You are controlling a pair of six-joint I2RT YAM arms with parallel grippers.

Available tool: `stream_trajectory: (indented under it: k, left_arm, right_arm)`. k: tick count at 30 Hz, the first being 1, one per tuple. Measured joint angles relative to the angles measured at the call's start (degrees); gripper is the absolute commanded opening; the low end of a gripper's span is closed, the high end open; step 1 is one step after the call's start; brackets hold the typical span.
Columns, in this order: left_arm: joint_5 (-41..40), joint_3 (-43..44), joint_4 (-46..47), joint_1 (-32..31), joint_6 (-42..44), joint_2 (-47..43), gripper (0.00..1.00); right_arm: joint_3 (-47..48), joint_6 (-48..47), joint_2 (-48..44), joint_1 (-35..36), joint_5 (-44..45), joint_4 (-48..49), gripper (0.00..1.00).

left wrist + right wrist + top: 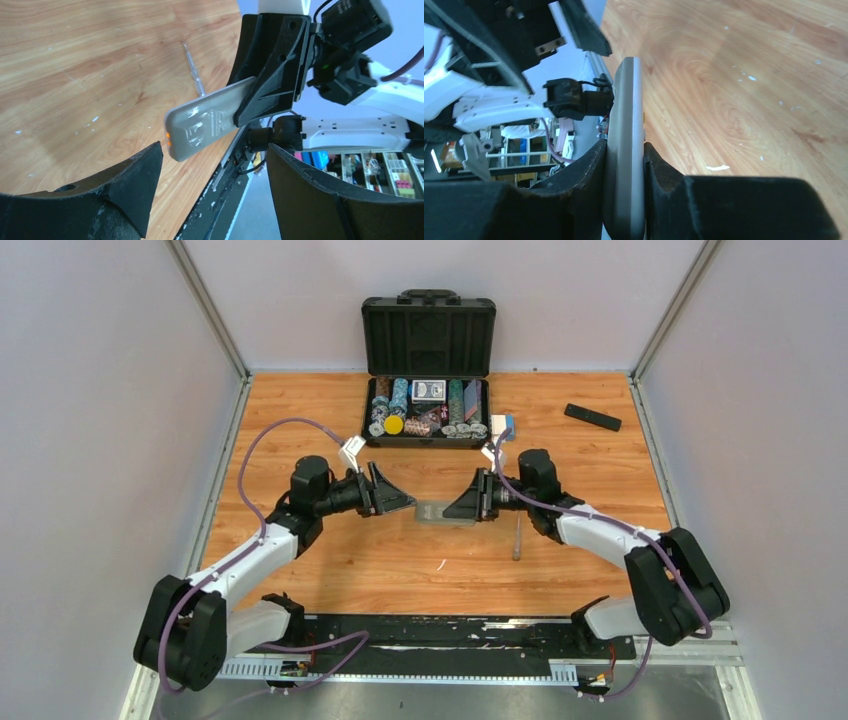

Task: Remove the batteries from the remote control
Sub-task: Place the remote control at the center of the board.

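Observation:
A grey remote control [432,511] is held above the wooden table between the two arms. My right gripper [458,507] is shut on its right end; in the right wrist view both fingers press the remote's [626,110] flat sides, with the gripper [625,146] closed round it. My left gripper [403,502] faces the free left end with its jaws wide apart. In the left wrist view the remote's [210,122] end hangs just beyond the gripper [215,150], touching neither finger. The batteries are hidden from view.
An open black case [428,335] with poker chips and cards stands at the back centre. A flat black rectangular piece [592,417] lies at the back right. A thin pale rod [517,538] lies on the table by the right arm. Walls close in both sides.

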Motion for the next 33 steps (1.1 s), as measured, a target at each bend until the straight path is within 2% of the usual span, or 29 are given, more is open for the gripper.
stream_trajectory:
  k: [3,13,23,33]
  left_arm:
    - [-1.64,0.81,-4.42,0.00,2.73,-0.35,0.86]
    - [-7.34,1.20,-18.29,0.00,9.94,-1.42,0.88]
    - [-9.44,1.20,-22.08,0.00,11.63,-1.51,0.89]
    - [-10.19,1.20,-22.99,0.00,12.09,-1.51,0.90]
  right_arm:
    - [4.33,-3.58,3.08,1.51,2.64,-7.56,0.03]
    - [8.31,-6.93,15.93,9.11,5.09,-17.70,0.06]
    - [11.76,-8.39,18.49,11.43,7.65,-22.86,0.27]
    - [13.77,-11.76,18.80,11.43,10.82,-28.46,0.38]
